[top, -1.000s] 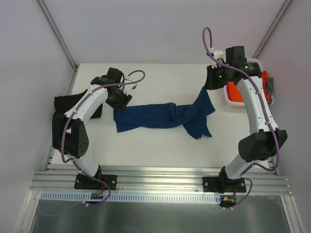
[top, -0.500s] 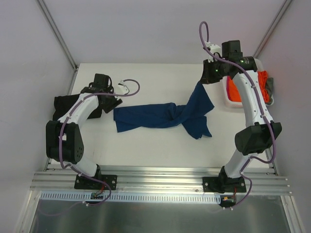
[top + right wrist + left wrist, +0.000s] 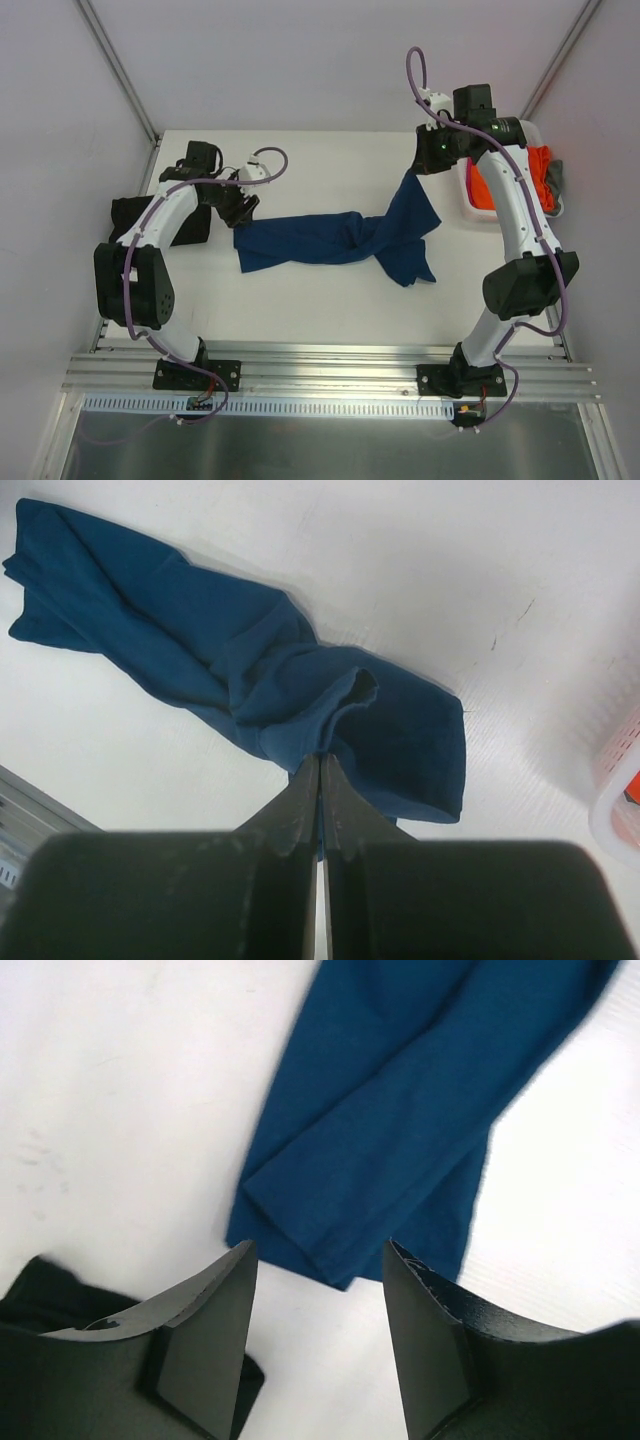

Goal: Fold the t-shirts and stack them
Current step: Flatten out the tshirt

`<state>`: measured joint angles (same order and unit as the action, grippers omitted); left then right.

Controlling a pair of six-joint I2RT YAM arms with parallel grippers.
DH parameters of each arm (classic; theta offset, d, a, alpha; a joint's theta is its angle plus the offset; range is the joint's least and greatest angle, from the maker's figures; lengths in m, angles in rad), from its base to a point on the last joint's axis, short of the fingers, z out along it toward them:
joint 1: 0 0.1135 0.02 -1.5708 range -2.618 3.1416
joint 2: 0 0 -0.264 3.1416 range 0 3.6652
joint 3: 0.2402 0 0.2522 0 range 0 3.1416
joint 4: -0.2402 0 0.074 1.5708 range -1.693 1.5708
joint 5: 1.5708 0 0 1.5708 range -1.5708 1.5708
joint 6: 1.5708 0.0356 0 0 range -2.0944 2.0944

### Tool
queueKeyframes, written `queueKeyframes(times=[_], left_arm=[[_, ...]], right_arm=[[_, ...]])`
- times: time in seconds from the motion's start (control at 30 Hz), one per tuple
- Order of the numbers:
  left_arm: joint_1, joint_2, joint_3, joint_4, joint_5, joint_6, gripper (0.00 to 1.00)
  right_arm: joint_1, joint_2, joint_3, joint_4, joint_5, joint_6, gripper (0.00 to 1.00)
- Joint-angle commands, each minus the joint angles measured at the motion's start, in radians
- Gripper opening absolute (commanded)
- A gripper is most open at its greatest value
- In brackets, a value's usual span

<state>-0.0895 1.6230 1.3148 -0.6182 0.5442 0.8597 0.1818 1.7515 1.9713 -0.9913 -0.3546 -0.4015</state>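
A navy blue t-shirt (image 3: 330, 238) lies twisted in a long band across the table. My right gripper (image 3: 413, 172) is shut on its right end and holds that end lifted; in the right wrist view the cloth (image 3: 200, 650) bunches at the closed tips of the gripper (image 3: 320, 760). My left gripper (image 3: 240, 208) is open and empty a hand's width above the table, close to the shirt's left end (image 3: 400, 1110), which lies just beyond its fingers (image 3: 205, 1330). A black t-shirt (image 3: 125, 215) lies at the table's left edge, behind the left arm.
A white plastic basket (image 3: 466, 206) stands at the right edge with an orange shirt (image 3: 487, 190) and a grey one (image 3: 556, 178) in it. Its rim (image 3: 620, 780) shows in the right wrist view. The table's near edge meets a metal rail (image 3: 330, 375).
My left gripper swung away to the left, then came back near the shirt's left end. My right gripper shifted a little sideways, still holding the shirt's right end up.
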Motion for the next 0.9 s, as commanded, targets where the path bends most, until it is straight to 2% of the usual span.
queueKeyframes(times=[0.0,0.13,0.23,0.4,0.57,0.7,0.87], left_arm=[[0.008,0.005,0.029,-0.165,0.152,0.102,0.52],[0.016,0.014,0.018,-0.365,0.106,0.297,0.54],[0.049,0.023,0.017,-0.432,0.117,0.341,0.55],[0.060,0.103,0.075,-0.521,0.149,0.343,0.49],[0.057,0.202,0.150,-0.534,0.168,0.306,0.47],[0.053,0.279,0.201,-0.534,0.138,0.297,0.37],[0.054,0.325,0.238,-0.520,0.079,0.276,0.33]], right_arm=[[0.002,-0.046,0.004,0.022,0.020,-0.010,0.01],[0.008,-0.037,0.021,0.025,0.040,-0.013,0.01],[0.028,-0.027,0.038,0.025,0.065,-0.026,0.01],[0.062,-0.015,0.057,0.022,0.101,-0.046,0.00],[0.087,-0.006,0.064,0.020,0.120,-0.051,0.01],[0.088,0.003,0.067,0.022,0.121,-0.051,0.01],[0.087,0.014,0.075,0.023,0.123,-0.053,0.01]])
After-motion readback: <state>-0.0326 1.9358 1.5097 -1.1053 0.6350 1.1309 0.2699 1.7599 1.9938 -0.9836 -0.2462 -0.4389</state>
